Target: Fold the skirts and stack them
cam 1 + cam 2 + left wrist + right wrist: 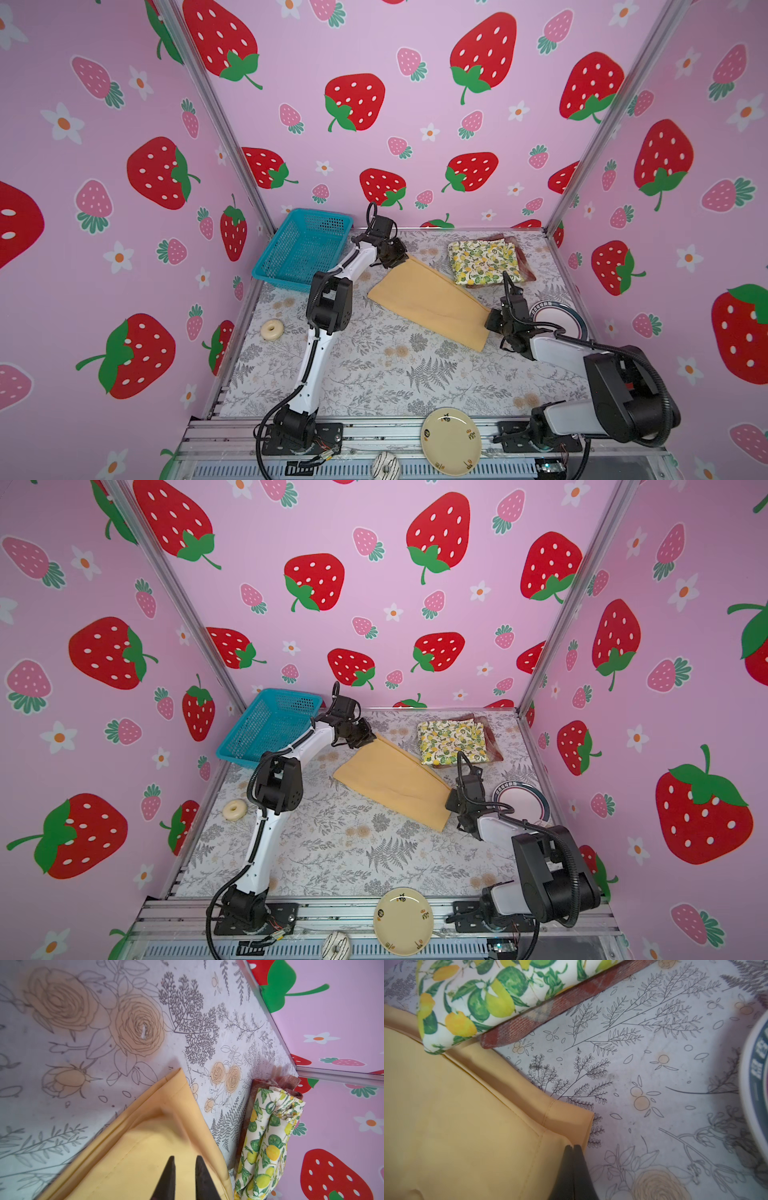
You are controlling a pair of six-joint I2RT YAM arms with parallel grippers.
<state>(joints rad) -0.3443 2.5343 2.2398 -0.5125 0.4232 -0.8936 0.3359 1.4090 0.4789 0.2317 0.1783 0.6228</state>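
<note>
The mustard-yellow skirt [428,303] [392,781] lies folded in a long slanting band across the middle of the table. My left gripper [399,259] [185,1159] is at its far end, jaws a little apart, with yellow cloth [145,1147] showing in the gap. My right gripper [490,322] [573,1146] is shut at the back right corner, where the skirt's top layer [456,1115] rises to the fingertips. The folded lemon-print skirt [484,262] [477,995] lies on the red plaid skirt [521,255] [550,1012] at the back right, close beside the mustard one.
A blue mesh basket [303,249] leans at the back left. A cream ring [272,330] lies left of the left arm. A dark-rimmed plate [557,318] sits just right of the right gripper. A cream plate [451,440] rests on the front rail.
</note>
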